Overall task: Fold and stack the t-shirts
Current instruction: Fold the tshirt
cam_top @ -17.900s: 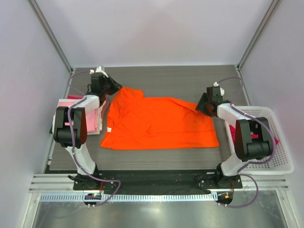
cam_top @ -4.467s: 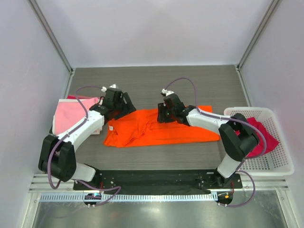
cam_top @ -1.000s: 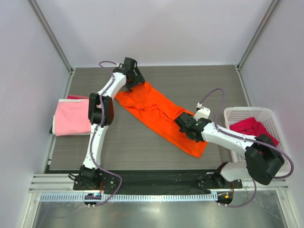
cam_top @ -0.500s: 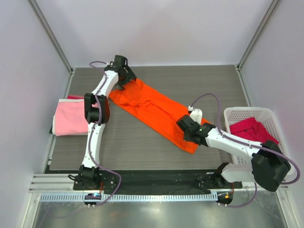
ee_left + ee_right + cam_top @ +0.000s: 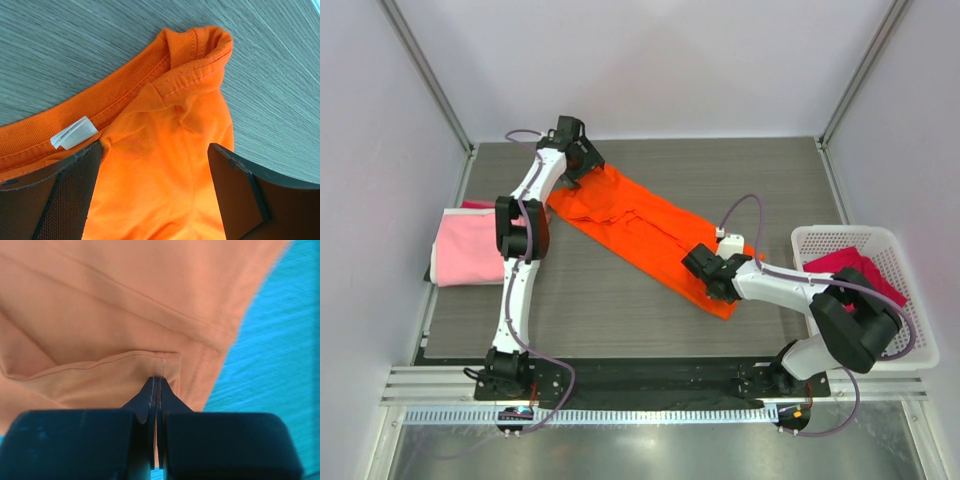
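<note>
Orange tee is lying as a long narrow strip, running diagonally across the table from far left to near right. So I'd say the lengthwise fold is done and the crosswise folds are left.

L arm: left gripper is hovering at the collar end w/ jaws released, one finger either side of the cloth by the white label, not pinching anything.

R arm: right gripper is sitting at the hem end, jaws clenched. In the wrist view the tips are meeting right on the hem fold and the cloth is puckering there, so it's looking like a grasp on the orange tee.

Done so far: light pink tee is resting folded at the left edge. A sliver of deeper pink is peeking out behind it, prob. another folded one, can't tell for sure.

Left to do: finish the orange one, move it onto the pile, then the dark pink-red tee, which is sitting crumpled in the basket on the right.

Count:
- orange: 1
- light pink: 1
- dark pink-red lump: 1 showing, maybe more under it
- basket: 1
- arms: 2

No white tee showing.
</note>
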`<state>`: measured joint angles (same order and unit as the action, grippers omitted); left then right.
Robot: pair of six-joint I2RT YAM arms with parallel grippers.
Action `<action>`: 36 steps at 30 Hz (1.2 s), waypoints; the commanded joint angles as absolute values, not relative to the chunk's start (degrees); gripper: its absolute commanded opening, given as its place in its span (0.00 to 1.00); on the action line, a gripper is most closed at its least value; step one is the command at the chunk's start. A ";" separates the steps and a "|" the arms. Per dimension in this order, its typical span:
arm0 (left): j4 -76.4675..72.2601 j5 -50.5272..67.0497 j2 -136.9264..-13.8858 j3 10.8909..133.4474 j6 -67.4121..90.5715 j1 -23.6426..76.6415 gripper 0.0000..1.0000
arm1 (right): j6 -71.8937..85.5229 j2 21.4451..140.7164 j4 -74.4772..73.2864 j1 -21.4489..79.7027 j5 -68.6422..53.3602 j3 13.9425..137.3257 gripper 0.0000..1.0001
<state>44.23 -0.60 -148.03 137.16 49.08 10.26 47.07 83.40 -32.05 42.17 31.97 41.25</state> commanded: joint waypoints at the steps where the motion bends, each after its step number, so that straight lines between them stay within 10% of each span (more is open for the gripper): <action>1: 45.26 -1.41 -147.83 136.14 48.43 9.49 0.88 | 56.94 83.42 -39.09 41.14 39.90 40.52 0.01; 20: 43.77 -0.44 -149.41 136.49 48.61 10.54 0.88 | 63.28 82.69 -40.26 58.96 26.92 37.79 0.01; 28: 41.84 -1.05 -150.29 138.08 48.87 16.86 0.88 | 64.16 102.53 -37.71 77.85 23.47 59.39 0.01; 36: 37.01 -1.32 -152.58 140.63 51.59 22.59 0.88 | 59.42 100.38 -33.58 76.30 24.70 69.70 0.12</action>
<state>38.65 -2.48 -150.43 139.72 49.56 21.04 60.82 104.57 -34.89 78.67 25.30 67.88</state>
